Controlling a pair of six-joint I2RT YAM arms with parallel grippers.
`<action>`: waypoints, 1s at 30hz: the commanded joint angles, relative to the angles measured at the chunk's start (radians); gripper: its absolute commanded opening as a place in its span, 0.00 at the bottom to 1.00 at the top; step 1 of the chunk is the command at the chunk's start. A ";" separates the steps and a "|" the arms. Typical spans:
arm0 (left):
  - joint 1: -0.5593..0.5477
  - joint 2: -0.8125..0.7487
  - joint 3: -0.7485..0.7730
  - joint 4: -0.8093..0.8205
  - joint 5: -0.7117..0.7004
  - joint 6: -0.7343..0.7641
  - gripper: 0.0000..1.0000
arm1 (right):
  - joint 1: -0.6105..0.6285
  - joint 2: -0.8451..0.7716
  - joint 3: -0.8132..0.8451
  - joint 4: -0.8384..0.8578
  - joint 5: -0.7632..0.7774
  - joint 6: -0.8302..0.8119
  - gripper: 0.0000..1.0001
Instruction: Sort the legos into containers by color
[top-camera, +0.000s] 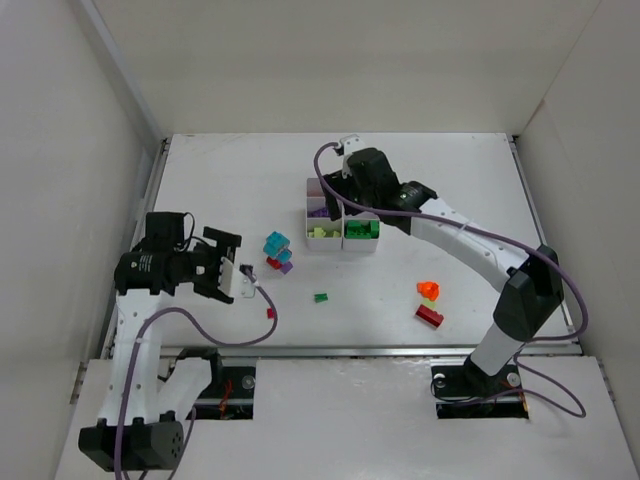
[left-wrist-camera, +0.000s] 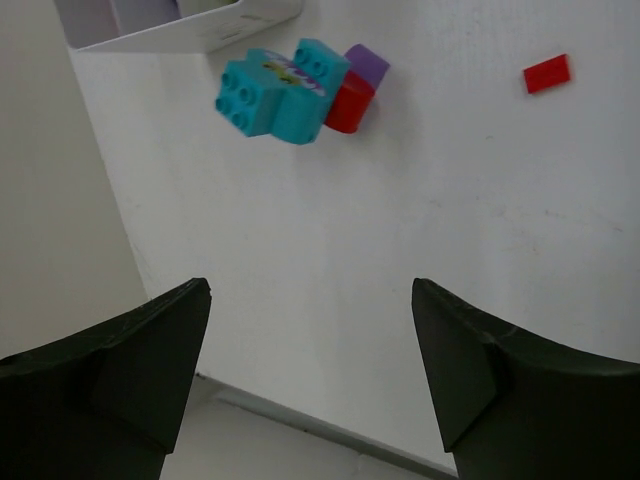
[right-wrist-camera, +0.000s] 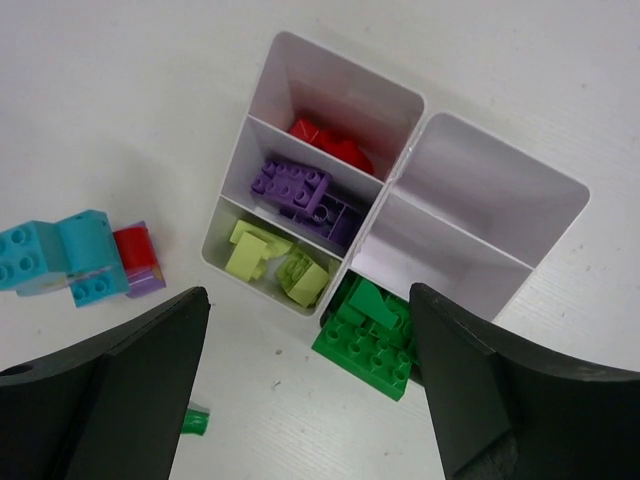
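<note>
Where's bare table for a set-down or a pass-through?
Free: the table strip between tray and back wall; the gap between green brick and orange brick. Crowded: the tray with the right gripper over it, and the cyan cluster beside it.

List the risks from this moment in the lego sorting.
1. The cyan bricks, a red brick and a purple brick lie touching; the open left gripper may catch or push more than one colour.
2. The green bricks seem heaped to the tray rim beneath the open right gripper; a low pass might spill them or shift the tray.
</note>
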 joint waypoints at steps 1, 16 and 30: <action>-0.015 0.040 -0.021 -0.067 0.046 0.701 0.81 | -0.002 -0.065 -0.029 0.058 0.000 -0.002 0.86; -0.552 0.223 0.088 -0.067 0.017 0.330 0.84 | -0.011 -0.047 -0.054 0.034 0.054 -0.042 0.88; -0.605 0.320 -0.194 -0.067 -0.253 0.663 0.66 | -0.029 0.004 -0.052 0.043 0.035 -0.069 0.88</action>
